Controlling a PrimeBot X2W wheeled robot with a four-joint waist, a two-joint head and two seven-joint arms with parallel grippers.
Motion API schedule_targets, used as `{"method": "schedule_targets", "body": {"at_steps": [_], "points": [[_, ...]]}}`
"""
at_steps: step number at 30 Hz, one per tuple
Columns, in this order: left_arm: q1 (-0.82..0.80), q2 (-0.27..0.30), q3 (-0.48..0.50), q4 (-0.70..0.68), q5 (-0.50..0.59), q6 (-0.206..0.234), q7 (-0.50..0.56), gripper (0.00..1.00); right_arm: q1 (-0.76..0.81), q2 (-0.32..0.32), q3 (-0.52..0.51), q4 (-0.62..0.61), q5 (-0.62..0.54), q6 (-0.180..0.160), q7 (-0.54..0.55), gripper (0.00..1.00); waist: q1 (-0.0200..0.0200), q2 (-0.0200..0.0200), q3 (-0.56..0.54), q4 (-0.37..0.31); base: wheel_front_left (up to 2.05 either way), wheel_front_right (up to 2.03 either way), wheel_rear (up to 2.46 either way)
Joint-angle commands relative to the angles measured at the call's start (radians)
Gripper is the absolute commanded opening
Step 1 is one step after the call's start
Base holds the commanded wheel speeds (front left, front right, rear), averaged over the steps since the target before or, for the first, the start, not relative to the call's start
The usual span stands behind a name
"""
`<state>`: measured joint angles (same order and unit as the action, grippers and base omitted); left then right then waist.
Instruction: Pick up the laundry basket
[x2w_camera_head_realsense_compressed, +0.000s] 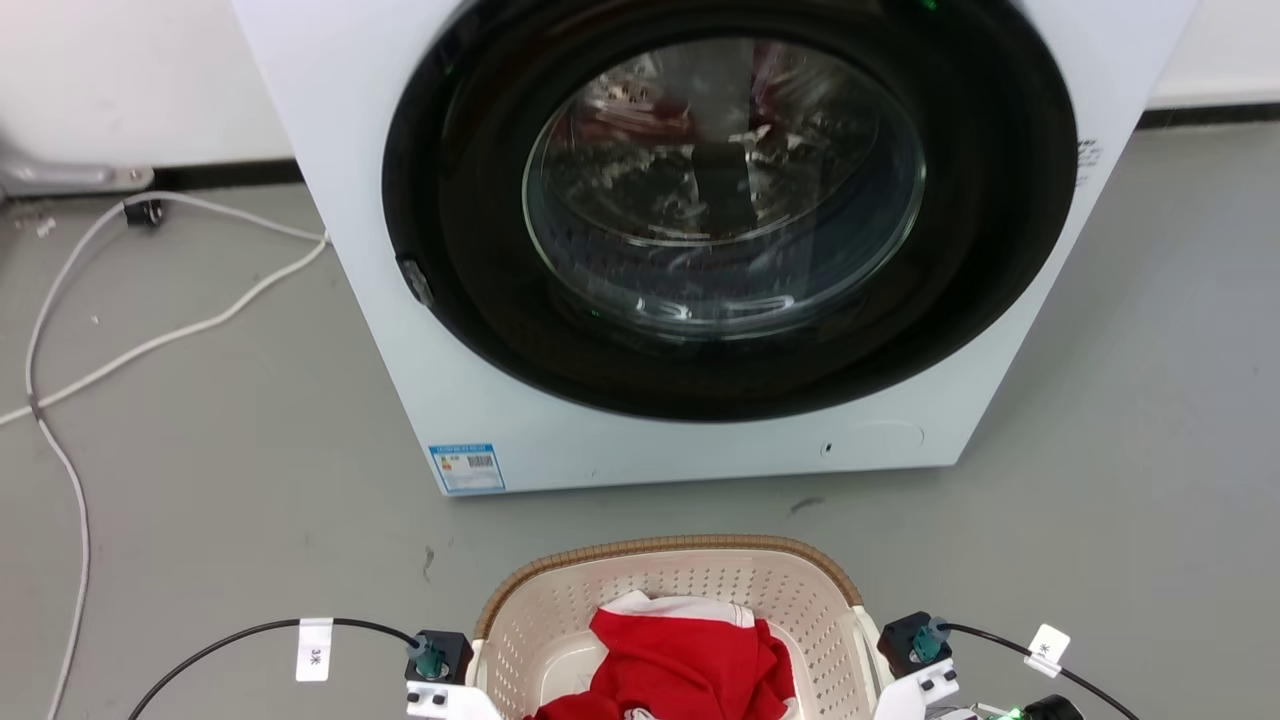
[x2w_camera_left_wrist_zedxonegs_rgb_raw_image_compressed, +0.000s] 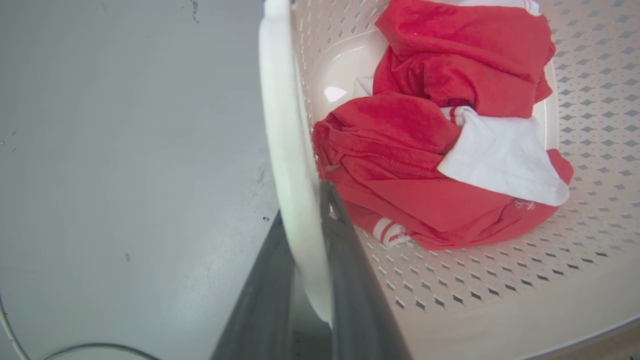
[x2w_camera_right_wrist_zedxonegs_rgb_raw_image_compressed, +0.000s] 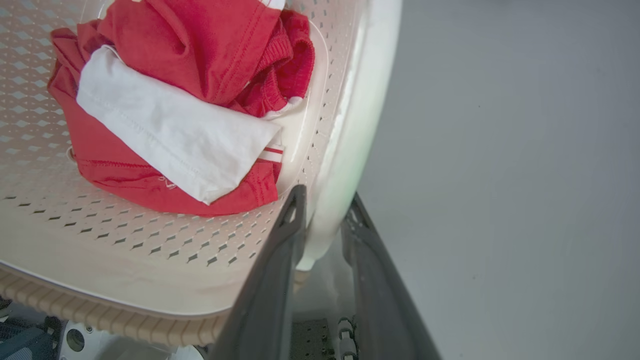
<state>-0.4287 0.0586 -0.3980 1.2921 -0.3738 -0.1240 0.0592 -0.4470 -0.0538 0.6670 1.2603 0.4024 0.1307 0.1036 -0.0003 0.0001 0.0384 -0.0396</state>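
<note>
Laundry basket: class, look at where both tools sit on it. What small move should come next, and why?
Probably lift both tools straight up together, keeping level. The left tool looks closed across one white handle and the right tool across the other, so the laundry basket seems gripped on both sides; red and white clothes lie loose inside.

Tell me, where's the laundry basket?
In the head view, the laundry basket is bottom centre, in front of the washing machine, held at its side handles by the left gripper and right gripper.
</note>
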Motion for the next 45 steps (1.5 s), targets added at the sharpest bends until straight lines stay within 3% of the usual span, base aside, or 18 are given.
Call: {"method": "schedule_targets", "body": {"at_steps": [1,18,45], "points": [[0.009,-0.002,-0.008,-0.006,-0.005,-0.009,0.004,0.0,0.006,0.006,0.017,-0.002,0.012,0.0,0.0,0.0,0.0003,-0.0001,-0.037,-0.003,0.0,0.0,0.0],[0.01,0.002,-0.04,-0.006,-0.042,-0.009,0.049,0.0,-0.011,0.006,0.071,0.014,0.071,0.0,0.028,0.0,0.0003,-0.0001,-0.103,-0.01,0.0,0.0,0.0],[0.006,0.009,-0.076,-0.006,-0.077,-0.009,0.063,0.0,-0.015,0.006,0.097,0.026,0.117,0.0,0.043,0.0,0.0003,-0.0001,-0.11,-0.012,0.0,0.0,0.0]]}}
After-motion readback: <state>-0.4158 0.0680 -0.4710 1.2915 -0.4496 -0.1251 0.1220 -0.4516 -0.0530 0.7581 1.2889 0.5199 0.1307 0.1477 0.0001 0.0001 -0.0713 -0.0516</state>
